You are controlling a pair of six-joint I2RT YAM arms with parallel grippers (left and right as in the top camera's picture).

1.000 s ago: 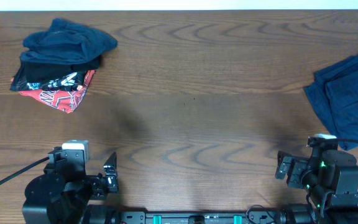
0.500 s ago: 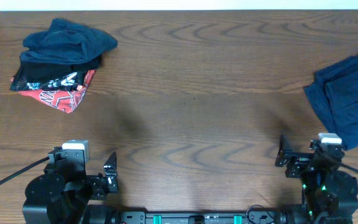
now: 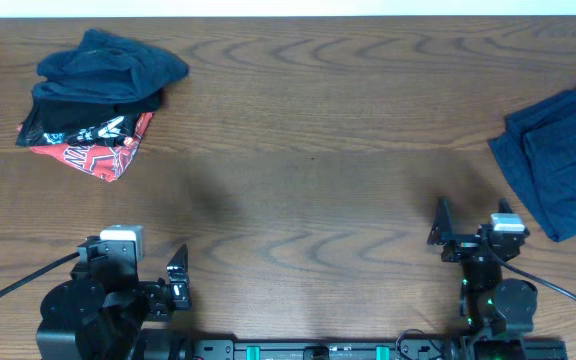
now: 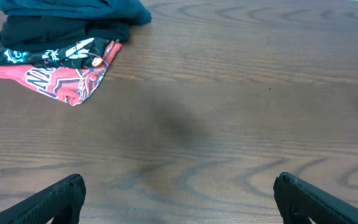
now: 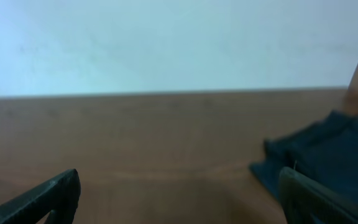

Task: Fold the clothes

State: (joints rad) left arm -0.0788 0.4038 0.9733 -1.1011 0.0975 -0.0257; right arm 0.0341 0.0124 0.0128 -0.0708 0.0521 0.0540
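Note:
A folded navy-blue garment point(image 3: 558, 158) lies flat at the right edge of the table; it also shows at the right of the right wrist view point(image 5: 319, 152). A heap of clothes sits at the far left, with a crumpled dark blue garment point(image 3: 108, 62) on top; its edge shows in the left wrist view point(image 4: 73, 7). My left gripper point(image 3: 173, 280) is open and empty near the front left edge, fingers wide apart point(image 4: 179, 193). My right gripper point(image 3: 446, 232) is open and empty at the front right, left of the folded garment, fingers wide apart point(image 5: 179, 190).
Under the blue garment in the heap lie a black piece point(image 3: 88, 105) and a red printed piece point(image 3: 93, 150), also in the left wrist view point(image 4: 67, 78). The wooden table point(image 3: 308, 150) spans the scene. A pale wall point(image 5: 166, 43) stands beyond the far edge.
My right arm has turned its gripper and moved it toward the far side, away from the front right corner. The left arm and the clothes have not moved.

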